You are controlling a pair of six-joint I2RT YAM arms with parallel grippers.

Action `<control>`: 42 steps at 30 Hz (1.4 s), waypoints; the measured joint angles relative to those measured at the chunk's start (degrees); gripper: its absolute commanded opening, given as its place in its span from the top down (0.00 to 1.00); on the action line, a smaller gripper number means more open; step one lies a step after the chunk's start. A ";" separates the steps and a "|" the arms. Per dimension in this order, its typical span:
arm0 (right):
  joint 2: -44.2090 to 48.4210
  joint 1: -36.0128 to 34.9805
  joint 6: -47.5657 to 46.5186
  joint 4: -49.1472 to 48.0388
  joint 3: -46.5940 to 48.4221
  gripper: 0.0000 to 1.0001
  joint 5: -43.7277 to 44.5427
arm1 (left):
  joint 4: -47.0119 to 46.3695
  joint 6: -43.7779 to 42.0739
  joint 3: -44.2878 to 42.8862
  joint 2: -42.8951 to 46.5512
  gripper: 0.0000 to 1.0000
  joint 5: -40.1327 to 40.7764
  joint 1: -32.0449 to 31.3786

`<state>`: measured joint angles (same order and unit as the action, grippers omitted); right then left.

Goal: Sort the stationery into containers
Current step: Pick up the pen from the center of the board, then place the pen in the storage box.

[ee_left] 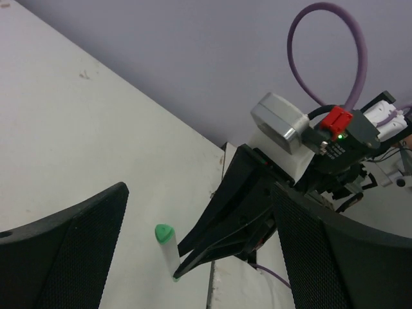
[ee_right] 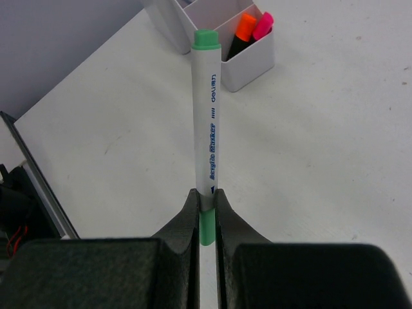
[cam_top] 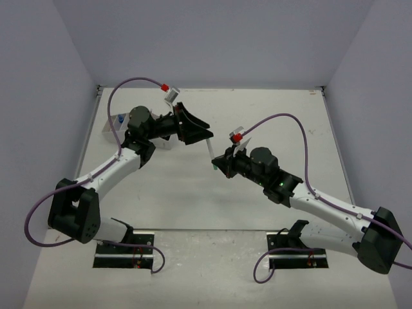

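My right gripper [ee_right: 206,201] is clamped on the tail of the green-capped acrylic marker [ee_right: 207,116], well short of the white organiser [ee_right: 252,67]. My left gripper [cam_top: 193,125] stands spread between organiser and marker. This looks like a handover: grip the barrel firmly with the left before the right lets go.

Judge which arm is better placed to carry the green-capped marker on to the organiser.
Probably left. The organiser sits on that arm's side, and the left gripper is open and faces the marker clamped in the right gripper, so a handover looks likely.
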<state>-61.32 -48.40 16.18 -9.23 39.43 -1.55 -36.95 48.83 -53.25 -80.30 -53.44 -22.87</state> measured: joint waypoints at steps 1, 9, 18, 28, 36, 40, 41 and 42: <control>-0.02 0.00 -0.15 -0.22 0.01 1.00 -0.46 | 0.00 0.04 0.00 -0.89 0.16 -0.39 -0.14; 0.18 0.08 -1.13 -1.11 0.76 1.00 -0.75 | 0.32 -0.19 0.00 -4.85 0.53 -2.02 -0.71; -0.83 0.52 -1.93 -0.61 4.14 0.94 0.37 | 0.09 -2.59 -0.49 -4.87 1.00 -3.33 -2.26; -1.42 0.85 -2.30 2.67 6.01 0.01 9.17 | 28.30 -18.54 -13.07 -3.98 1.00 27.91 -3.13; -1.29 1.11 -1.37 7.01 6.02 0.01 17.21 | 38.38 -25.98 -22.23 -4.13 1.00 61.23 14.92; -1.33 1.18 -0.82 7.38 6.02 0.01 17.18 | 37.80 -25.88 -21.73 -5.26 1.00 67.48 23.03; -1.41 1.18 -0.78 7.38 6.02 0.01 17.16 | 37.48 -25.86 -21.34 -5.55 1.00 68.10 23.82; -1.54 1.18 -0.74 7.38 6.02 0.01 17.15 | 37.17 -25.85 -20.91 -5.81 1.00 68.64 24.37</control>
<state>-62.85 -47.22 15.44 -1.85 45.45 15.59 0.22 22.98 -74.16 -86.11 15.20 1.50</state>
